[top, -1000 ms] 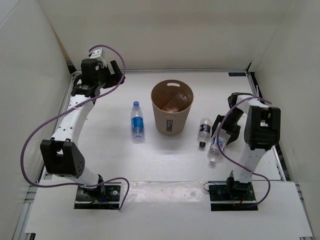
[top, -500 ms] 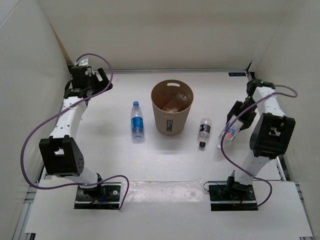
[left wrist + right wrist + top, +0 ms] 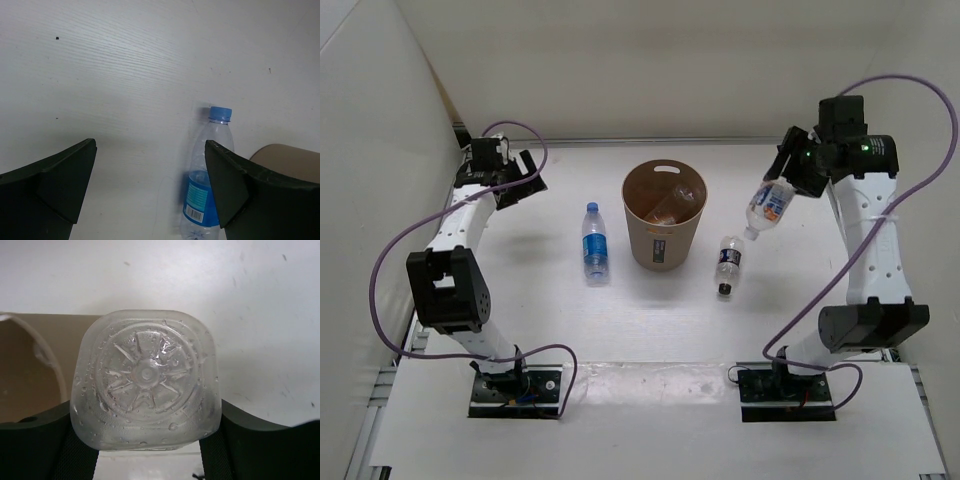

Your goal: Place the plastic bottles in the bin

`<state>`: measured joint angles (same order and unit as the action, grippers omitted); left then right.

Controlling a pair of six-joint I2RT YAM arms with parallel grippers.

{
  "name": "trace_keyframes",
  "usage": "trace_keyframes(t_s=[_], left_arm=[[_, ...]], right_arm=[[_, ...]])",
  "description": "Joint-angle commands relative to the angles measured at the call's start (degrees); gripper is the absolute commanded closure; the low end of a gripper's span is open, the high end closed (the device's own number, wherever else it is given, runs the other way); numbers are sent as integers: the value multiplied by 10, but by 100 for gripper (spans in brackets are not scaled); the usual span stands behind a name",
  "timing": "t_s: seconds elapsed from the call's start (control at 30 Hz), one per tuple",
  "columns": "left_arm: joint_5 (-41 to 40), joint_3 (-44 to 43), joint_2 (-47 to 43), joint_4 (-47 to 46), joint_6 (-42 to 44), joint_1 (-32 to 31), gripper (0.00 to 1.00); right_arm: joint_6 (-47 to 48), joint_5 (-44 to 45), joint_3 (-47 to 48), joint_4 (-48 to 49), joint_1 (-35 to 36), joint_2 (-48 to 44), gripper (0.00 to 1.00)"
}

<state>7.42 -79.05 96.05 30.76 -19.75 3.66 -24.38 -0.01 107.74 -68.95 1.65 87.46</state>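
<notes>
orange-label bottle (image 3: 770,205) clamped by its base in right fingers (image 3: 35,445), tilted cap-down in air right of bin (image 3: 665,245), left fingers (image 3: 45,187) wide apart over counter (image 3: 550,320), blue-label bottle (image 3: 594,243) lying left of bin

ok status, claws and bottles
Right claw shut on orange-label bottle, aloft beside bin. Left claw open, empty. Blue-label bottle, dark-label bottle on table. Nothing in the way.

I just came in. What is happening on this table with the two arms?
The right arm's fingers hold an orange-labelled bottle in the air right of the bin, cap pointing down. A fourth bottle already lies in the bin. Two lie on the table: a blue-labelled bottle left of the bin, a dark-labelled bottle right of it. The left arm's fingers are open and empty.
</notes>
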Motion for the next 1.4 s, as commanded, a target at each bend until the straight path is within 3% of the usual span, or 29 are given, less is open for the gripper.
trace_keyframes(t_s=[0.0, 0.17, 0.33, 0.43, 0.53, 0.63, 0.7, 0.8, 0.83, 0.87, 1.0, 1.1, 1.27, 1.37], left_arm=[[18, -26, -12, 11, 6, 0, 0], [21, -23, -15, 18, 9, -2, 0], [29, -15, -21, 14, 11, -4, 0], [59, -3, -19, -1, 9, -4, 0], [83, -2, -15, -11, 12, -9, 0], [100, 6, -16, -22, 12, -14, 0], [109, 14, -18, -33, 7, -13, 0], [145, 41, -24, -73, -2, -15, 0], [152, 47, -26, -90, -6, -17, 0], [167, 57, -33, -98, -10, -18, 0], [201, 79, -40, -133, -11, -23, 0], [212, 65, -39, -97, 9, -34, 0], [227, 90, -53, -89, 24, -87, 0], [235, 114, -56, -91, 32, -109, 0]], right_arm=[[7, 11, 69, 48, 28, -25, 81], [19, 14, 162, 89, 84, -15, 82], [43, 5, 175, 162, 133, -8, 82], [71, -20, 178, 202, 201, 9, 82], [98, -7, 227, 180, 252, 48, 70], [93, -26, 230, 170, 271, 81, 69], [98, -28, 223, 175, 287, 83, 60], [101, -9, 213, 160, 305, 93, 29], [101, -3, 214, 153, 308, 94, 10], [104, 17, 217, 147, 311, 93, 10], [101, 30, 243, 138, 308, 84, 10], [75, 42, 290, 117, 274, 67, 10], [44, 6, 172, 182, 188, -14, 10], [22, -49, 132, 168, 144, -31, 10]])
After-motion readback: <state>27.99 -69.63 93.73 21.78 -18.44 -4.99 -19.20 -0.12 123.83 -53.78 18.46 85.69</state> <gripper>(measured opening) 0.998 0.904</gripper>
